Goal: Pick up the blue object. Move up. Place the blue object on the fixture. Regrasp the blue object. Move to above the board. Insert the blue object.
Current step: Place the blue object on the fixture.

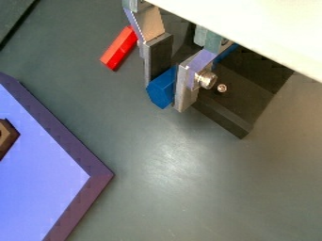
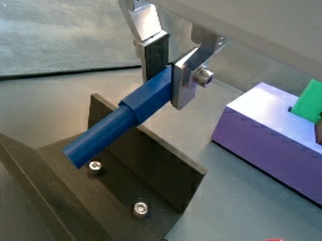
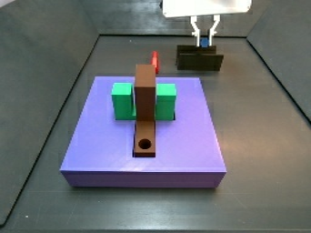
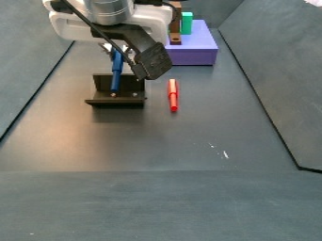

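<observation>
1. You are looking at the gripper (image 2: 169,68) hanging directly above the fixture (image 2: 126,179); its two silver fingers (image 2: 189,77) are clamping the upper end of the blue object (image 2: 126,118), so the tool is clenched on the peg.
2. The blue object is slanting down from the gripper towards the fixture; in a wrist view its lower end is showing over the fixture's floor, near a screw, though you cannot tell whether it is truly resting there or just clear of it.
3. The relation that matters, as a judgement: the peg's long axis is running obliquely out of the jaws, so the regrasp is depending on the fixture propping the peg once you let go.
4. The board (image 3: 183,146) is lying well apart from the fixture; the red peg (image 4: 172,95) is lying on the floor just beside the fixture.
5. No brands, labels or writing are showing anywhere.
</observation>
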